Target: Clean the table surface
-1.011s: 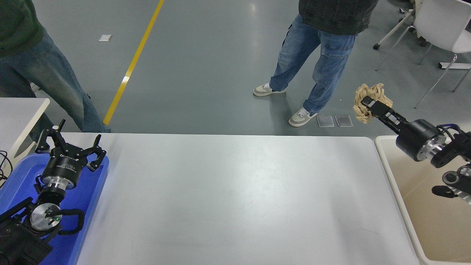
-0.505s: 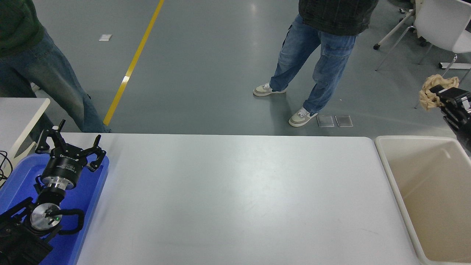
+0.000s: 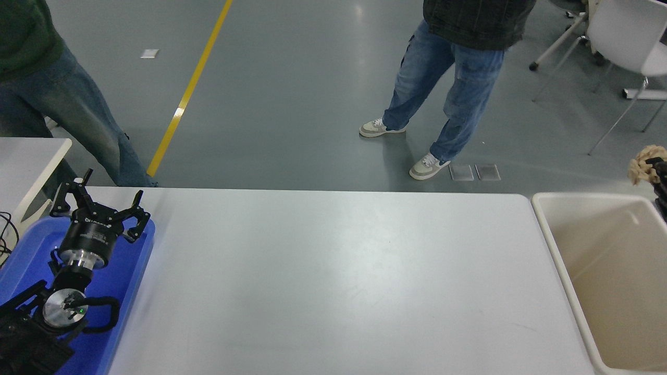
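Observation:
The table surface (image 3: 333, 281) is a wide plain white top filling the lower middle of the head view. My right gripper (image 3: 657, 171) shows only at the right edge, above the far rim of a beige bin (image 3: 547, 224). It is shut on a crumpled brown paper ball (image 3: 640, 164), held in the air above the bin's far right corner. My left gripper (image 3: 99, 205) is parked at the lower left, open and empty, above a blue tray (image 3: 130, 271).
A smaller white table (image 3: 26, 156) stands at the left edge. One person in jeans stands beyond the far edge at top right of centre, another at top left. A white chair (image 3: 625, 36) is at the top right.
My right gripper has carried the paper ball to the right and a little down, from above the table's far right corner to the picture's right edge over the bin. The left arm has not moved.

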Controlling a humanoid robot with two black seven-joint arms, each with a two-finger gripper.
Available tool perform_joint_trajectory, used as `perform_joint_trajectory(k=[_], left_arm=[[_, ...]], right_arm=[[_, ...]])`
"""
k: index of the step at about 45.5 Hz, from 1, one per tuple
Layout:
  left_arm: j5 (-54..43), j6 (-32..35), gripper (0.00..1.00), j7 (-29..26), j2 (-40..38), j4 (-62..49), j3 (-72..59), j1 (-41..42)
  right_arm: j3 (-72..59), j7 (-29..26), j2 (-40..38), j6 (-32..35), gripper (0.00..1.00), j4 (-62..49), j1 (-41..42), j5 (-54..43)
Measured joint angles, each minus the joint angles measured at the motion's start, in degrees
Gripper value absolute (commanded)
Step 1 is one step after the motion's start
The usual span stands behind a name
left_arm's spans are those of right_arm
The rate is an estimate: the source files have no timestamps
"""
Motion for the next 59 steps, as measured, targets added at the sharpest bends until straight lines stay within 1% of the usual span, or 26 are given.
perform_joint_trajectory(k=[17,30,34,42,57,58,59], left_arm=[[0.0,0.0,1.0,0.0,0.0,0.0,0.0,0.0],[0.0,0.0,1.0,0.0,0.0,0.0,0.0,0.0],[0.0,0.0,1.0,0.0,0.0,0.0,0.0,0.0],[0.0,0.0,1.0,0.0,0.0,0.0,0.0,0.0],[0.0,0.0,1.0,0.0,0.0,0.0,0.0,0.0],[0.0,0.0,1.0,0.0,0.0,0.0,0.0,0.0],[0.0,0.0,1.0,0.0,0.0,0.0,0.0,0.0]], right_arm=[[-0.5,-2.3,12.7,5.0,0.0,-21.8,-2.4,1.6],[-0.2,-7.5,21.0,5.5,0.0,-33.5,-2.9,2.2],[-0.1,-9.7,22.8,4.6,0.0,-35.9,-3.0,3.4],[0.0,-11.6,24.3,2.9,0.0,-37.9,-3.0,4.9],[-0.1,-13.1,25.4,1.3,0.0,-39.3,-3.1,5.9],[-0.2,-13.1,25.4,1.2,0.06,-39.3,-3.1,5.9],[-0.2,-13.1,25.4,1.2,0.33,-39.4,-3.1,6.0]])
